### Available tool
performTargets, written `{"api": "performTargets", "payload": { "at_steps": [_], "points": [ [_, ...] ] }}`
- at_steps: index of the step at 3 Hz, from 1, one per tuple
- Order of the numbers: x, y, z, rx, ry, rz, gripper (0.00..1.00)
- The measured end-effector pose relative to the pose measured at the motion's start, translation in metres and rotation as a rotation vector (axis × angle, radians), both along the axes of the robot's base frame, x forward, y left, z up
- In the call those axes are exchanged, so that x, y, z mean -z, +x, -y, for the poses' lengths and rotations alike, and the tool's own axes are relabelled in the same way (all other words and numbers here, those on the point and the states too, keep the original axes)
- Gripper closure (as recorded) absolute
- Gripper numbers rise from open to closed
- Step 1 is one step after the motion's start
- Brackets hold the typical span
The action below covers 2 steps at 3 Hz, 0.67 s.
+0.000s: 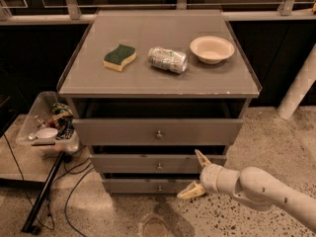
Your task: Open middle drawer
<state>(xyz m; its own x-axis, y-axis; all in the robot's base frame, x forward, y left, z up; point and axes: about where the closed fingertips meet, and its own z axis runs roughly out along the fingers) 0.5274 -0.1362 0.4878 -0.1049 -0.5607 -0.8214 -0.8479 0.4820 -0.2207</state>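
Note:
The grey cabinet (158, 85) has three drawers. The middle drawer (123, 164) is a wide shallow grey front with a small round metal knob (159, 166); it stands a little out from the cabinet. My gripper (196, 175) is open, with one finger (202, 158) up and one finger low, in front of the drawer's right end. It is to the right of the knob and does not touch it. The white arm (261, 191) comes in from the lower right.
The top drawer (158, 131) and lowest drawer (148, 185) each have a knob. On the cabinet top lie a green-yellow sponge (120, 57), a crushed can (168, 59) and a beige bowl (212, 49). A tray of clutter (48, 125), a stand and cables are at left.

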Motion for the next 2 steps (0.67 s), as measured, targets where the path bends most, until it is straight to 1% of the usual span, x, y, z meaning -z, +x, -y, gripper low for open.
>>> {"api": "performTargets", "payload": {
  "at_steps": [1, 2],
  "points": [
    [0.017, 0.029, -0.003, -0.001, -0.040, 0.060, 0.00],
    [0.031, 0.049, -0.002, -0.023, -0.089, 0.113, 0.00]
  ]
}}
